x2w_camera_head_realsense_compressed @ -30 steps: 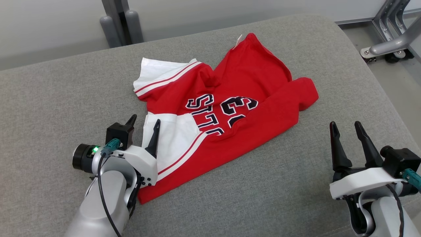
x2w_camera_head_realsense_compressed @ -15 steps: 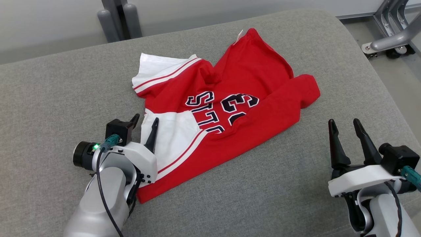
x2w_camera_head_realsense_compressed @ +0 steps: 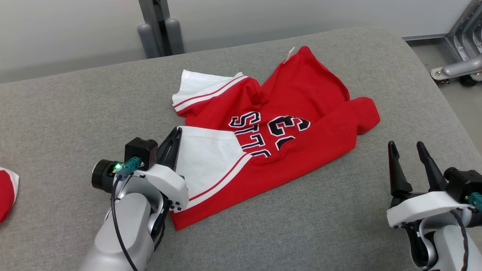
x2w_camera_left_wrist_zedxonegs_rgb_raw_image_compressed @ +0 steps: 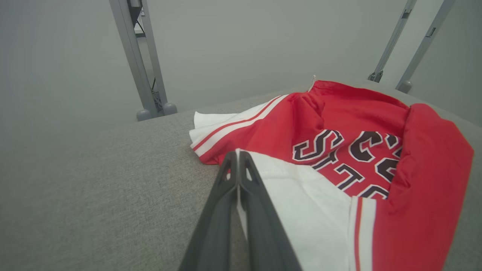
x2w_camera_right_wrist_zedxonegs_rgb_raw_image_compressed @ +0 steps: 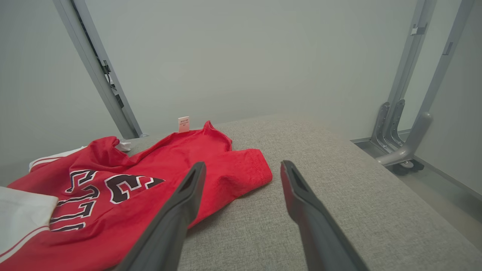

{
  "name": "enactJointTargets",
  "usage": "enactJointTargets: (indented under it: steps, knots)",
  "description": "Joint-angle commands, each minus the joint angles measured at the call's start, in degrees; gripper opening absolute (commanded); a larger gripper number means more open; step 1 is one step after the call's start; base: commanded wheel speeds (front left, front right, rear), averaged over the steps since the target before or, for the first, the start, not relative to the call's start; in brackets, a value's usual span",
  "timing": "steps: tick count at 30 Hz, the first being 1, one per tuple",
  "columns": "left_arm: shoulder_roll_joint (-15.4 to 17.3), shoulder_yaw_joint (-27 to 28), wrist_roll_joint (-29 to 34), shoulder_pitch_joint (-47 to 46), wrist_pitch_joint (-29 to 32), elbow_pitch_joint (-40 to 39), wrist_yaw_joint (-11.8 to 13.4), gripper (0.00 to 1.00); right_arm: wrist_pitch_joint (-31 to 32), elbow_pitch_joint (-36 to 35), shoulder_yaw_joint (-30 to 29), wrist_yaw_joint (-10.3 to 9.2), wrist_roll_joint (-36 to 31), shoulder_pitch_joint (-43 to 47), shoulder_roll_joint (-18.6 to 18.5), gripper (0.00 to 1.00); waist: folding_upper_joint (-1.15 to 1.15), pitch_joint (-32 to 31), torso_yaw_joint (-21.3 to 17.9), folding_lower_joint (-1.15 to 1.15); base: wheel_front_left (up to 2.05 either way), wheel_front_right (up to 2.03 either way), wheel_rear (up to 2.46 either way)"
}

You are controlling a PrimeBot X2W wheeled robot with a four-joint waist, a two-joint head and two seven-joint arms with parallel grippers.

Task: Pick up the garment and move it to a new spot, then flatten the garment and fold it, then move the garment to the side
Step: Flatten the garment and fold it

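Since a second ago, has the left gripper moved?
Yes. The left gripper has closed on the white sleeve corner of the garment and risen a little; the wider shift is the camera's.

The left arm (x2w_camera_head_realsense_compressed: 120, 233) rises from the lower left, its wrist tilted forward and down. The left gripper (x2w_camera_head_realsense_compressed: 175, 132) has its two dark fingers (x2w_camera_left_wrist_zedxonegs_rgb_raw_image_compressed: 222, 210) pressed flat together, pinching the white edge of the garment (x2w_camera_head_realsense_compressed: 207, 158). The right arm (x2w_camera_head_realsense_compressed: 450, 248) sits low at the lower right, and the right gripper (x2w_camera_head_realsense_compressed: 406, 147) points up and slightly left with its fingers (x2w_camera_right_wrist_zedxonegs_rgb_raw_image_compressed: 177, 214) spread wide, holding nothing.
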Motion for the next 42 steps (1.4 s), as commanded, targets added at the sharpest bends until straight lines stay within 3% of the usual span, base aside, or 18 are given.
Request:
enactJointTargets:
  steps: [1,13,19,27,42]
  knots:
    - [0.22,0.05,-0.47,1.30,-0.07,-1.68,0.13,0.00,-0.05,0.18,-0.65,0.01,-0.24,0.04,-1.11,1.00,0.00,-0.79,1.12,0.00,0.00,0.00,0.00]
    - [0.22,0.30,0.25,9.78,-0.08,-16.74,0.39,0.00,-0.04,6.09,-8.17,0.01,-0.99,-3.28,-4.03,1.00,0.00,-3.12,8.50,0.00,0.00,0.00,0.00]
    - [0.20,-1.52,0.76,11.10,-0.08,-19.44,-0.61,0.00,-0.05,13.88,-9.95,0.01,0.26,-7.98,-6.97,1.00,0.00,-2.20,11.98,0.00,0.00,0.00,0.00]
    - [0.21,-4.03,1.46,9.67,-0.08,-21.21,-1.20,0.00,0.00,27.77,-8.24,0.01,3.94,-18.85,-11.12,1.00,0.00,1.54,15.63,0.00,0.00,0.00,0.00]
    - [0.21,-5.99,1.04,7.09,-0.08,-21.48,-0.97,0.00,4.59,43.96,-0.05,0.01,6.56,-30.75,-15.12,1.00,0.00,6.56,18.17,0.00,0.00,0.00,0.00]
